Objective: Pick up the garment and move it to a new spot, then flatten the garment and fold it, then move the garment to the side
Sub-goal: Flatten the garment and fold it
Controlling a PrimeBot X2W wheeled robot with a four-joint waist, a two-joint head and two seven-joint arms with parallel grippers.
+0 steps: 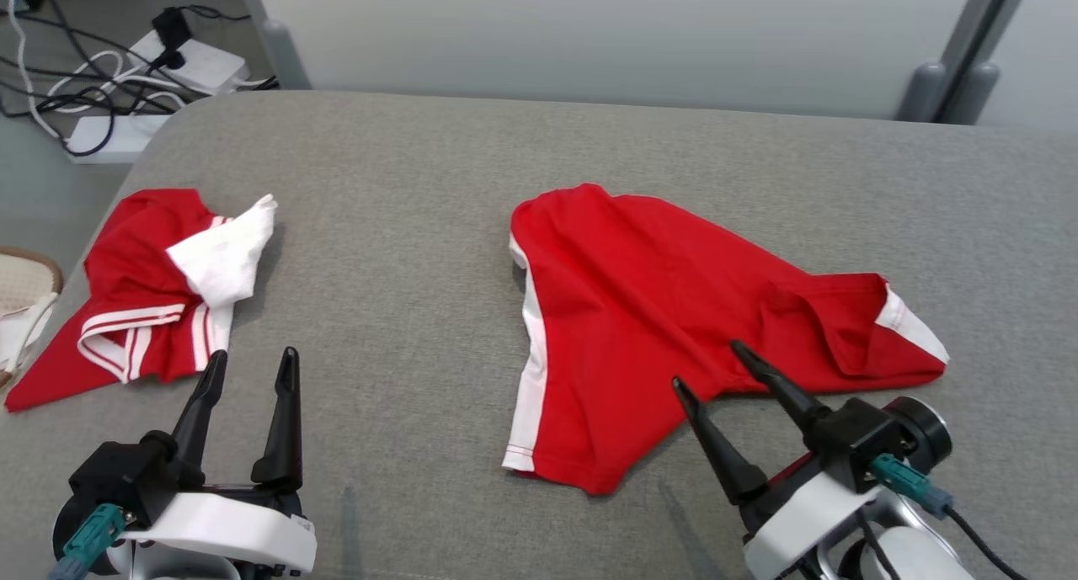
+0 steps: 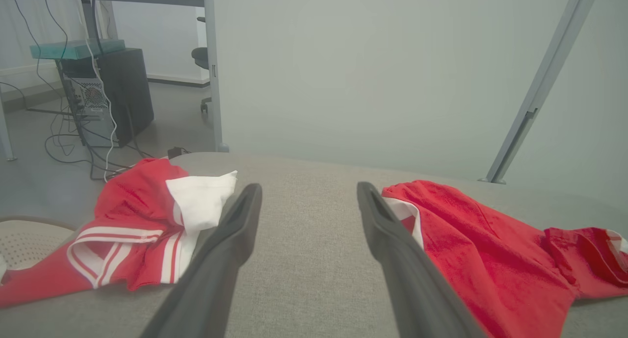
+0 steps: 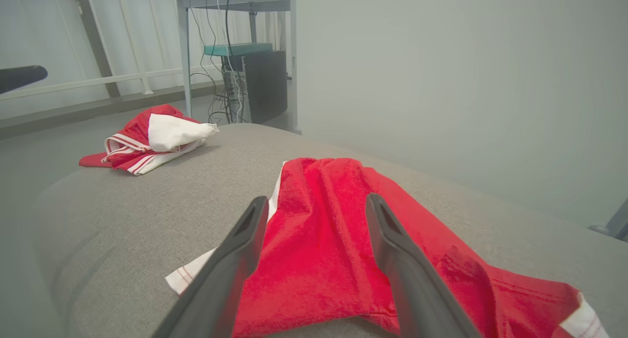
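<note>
1. Currently the task stands at an early stage, by my reading. The central garment point(image 1: 640, 311) lies on the grey padded table point(image 1: 404, 184), right of the middle. It is partly opened out but rumpled, with one sleeve bunched at its right end, so it is neither flat nor folded.
2. Its position alone does not show whether the move to a new spot is done. Flattening, folding and shifting aside appear to remain.
3. A second garment point(image 1: 143, 302) lies crumpled at the table's left edge, well apart from the first, with a white sleeve turned over its red body. It is not neatly folded, and its part in the task cannot be told.
4. The left gripper point(image 1: 254, 354) has its fingers spread wide and holds nothing. It is over bare table between the two garments, nearer the second.
5. The right gripper point(image 1: 707, 365) is likewise spread and empty, its tips over the near hem of the central garment. Contact with the cloth cannot be confirmed.
6. Count:
   - Garments on the table: two, both red with white trim, neither held.
   - Grippers: two.
   - Tables: one.
</note>
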